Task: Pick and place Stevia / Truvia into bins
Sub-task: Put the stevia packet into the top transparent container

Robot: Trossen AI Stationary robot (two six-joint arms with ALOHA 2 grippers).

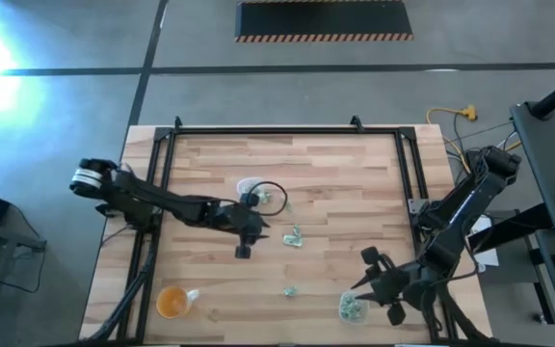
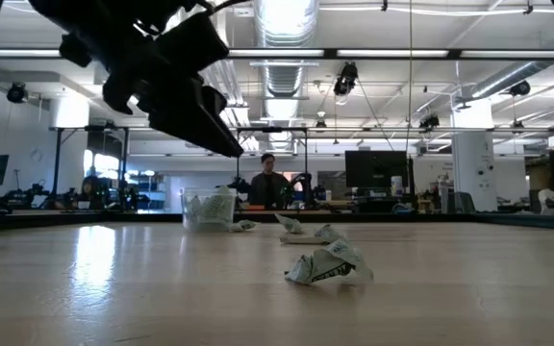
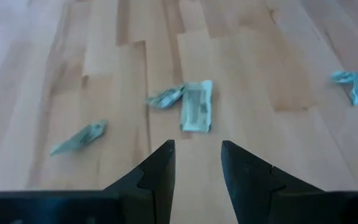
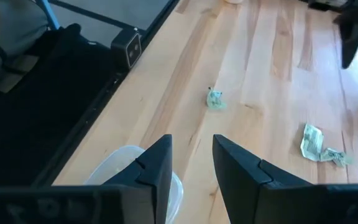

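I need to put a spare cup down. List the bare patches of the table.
Bare: the far strip behind the clear cup, and the near-middle stretch between the orange cup and the lone packet. Crowded: mid-table around the packets and left gripper.

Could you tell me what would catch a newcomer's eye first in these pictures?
Probably the crumpled pale green packets scattered on the middle of the wooden table. Next, the left pincer hovering over them with open fingers, empty. The right pincer hangs, also open, above a clear bin holding packets near the table's front right edge.
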